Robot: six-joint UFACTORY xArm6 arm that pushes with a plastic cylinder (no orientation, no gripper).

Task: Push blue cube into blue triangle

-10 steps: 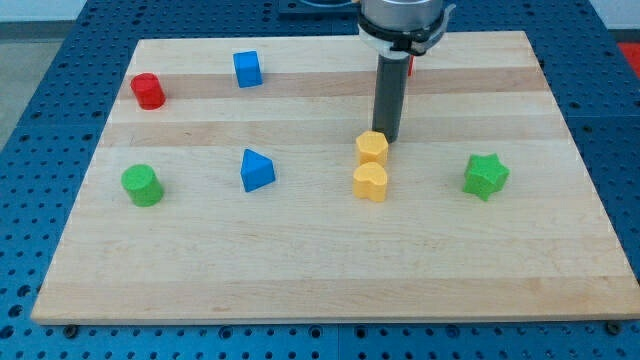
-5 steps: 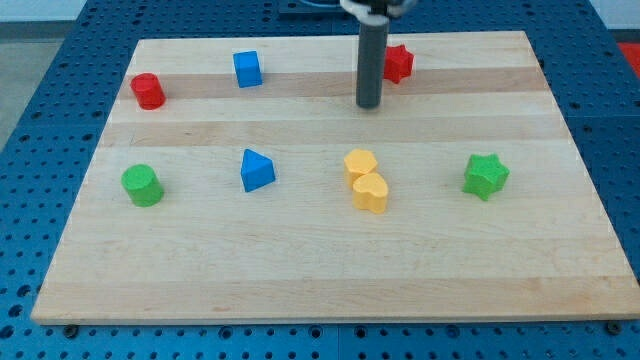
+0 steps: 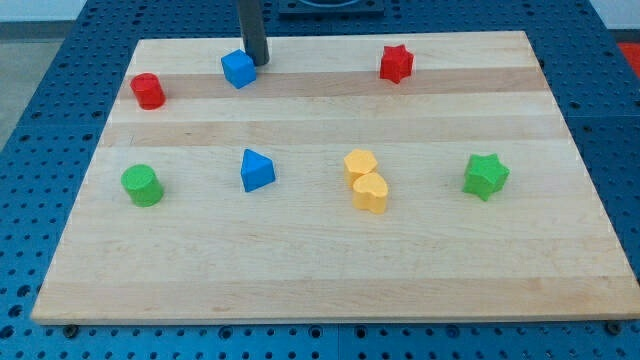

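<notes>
Touching my tip: blue cube.

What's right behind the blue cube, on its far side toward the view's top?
My tip stands at the blue cube's upper-right corner, apparently touching it. Behind them lies only bare board. The board directly behind the rod is hidden.

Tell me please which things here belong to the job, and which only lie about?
Belong to the job:
blue cube
blue triangle
my tip, at the cube's upper right

Only lying about:
red cylinder
red star
green cylinder
green star
two yellow blocks, touching
</notes>
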